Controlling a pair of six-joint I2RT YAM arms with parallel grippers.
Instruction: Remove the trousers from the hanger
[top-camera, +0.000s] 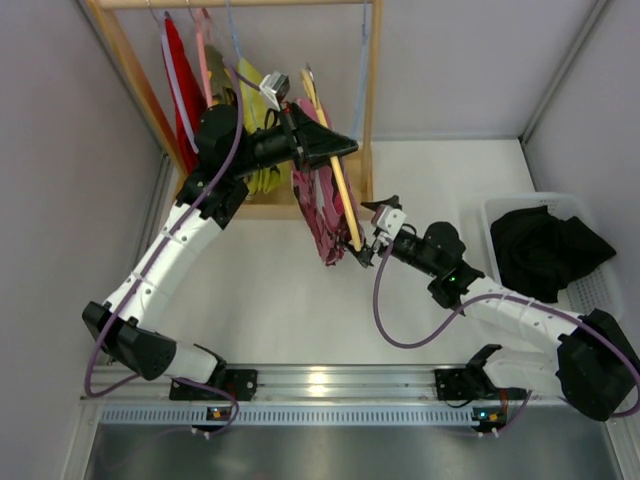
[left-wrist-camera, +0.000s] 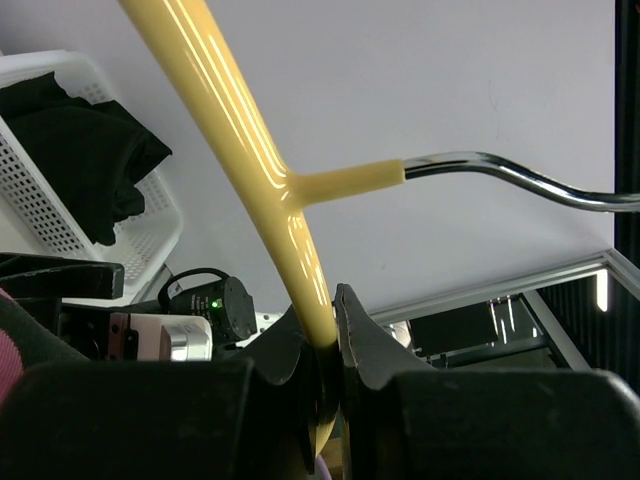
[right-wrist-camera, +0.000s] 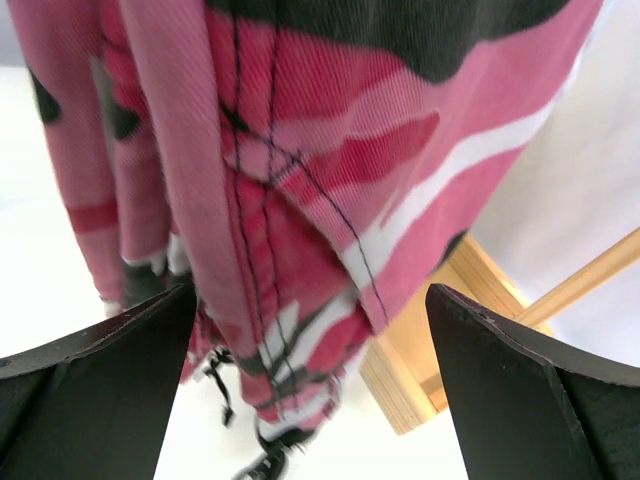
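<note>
Camouflage trousers (top-camera: 325, 215) in pink, white and black are hanging from a yellow hanger (left-wrist-camera: 245, 140) near the middle of the scene. They are hanging just in front of the wooden rack (top-camera: 372, 110), their cloth drooping toward the table (top-camera: 300, 320). The left gripper (left-wrist-camera: 325, 310) is clenching the hanger's yellow bar just below where the metal hook (left-wrist-camera: 520, 178) is branching off, both fingers pressing on the bar. The right gripper (right-wrist-camera: 310, 295) is hovering at the lower, right-hand end of the camouflage trousers, its fingers spread wide and grasping nothing. The cloth is showing between the two fingers, and I cannot tell whether either is touching it. Black trousers (top-camera: 545, 250) are lying crumpled in a white basket (top-camera: 600, 292) at the right side of the table, well apart from the hanger. A red garment (top-camera: 180, 80) and yellow-green garments (top-camera: 258, 135) are hanging on the rack at the far left.
</note>
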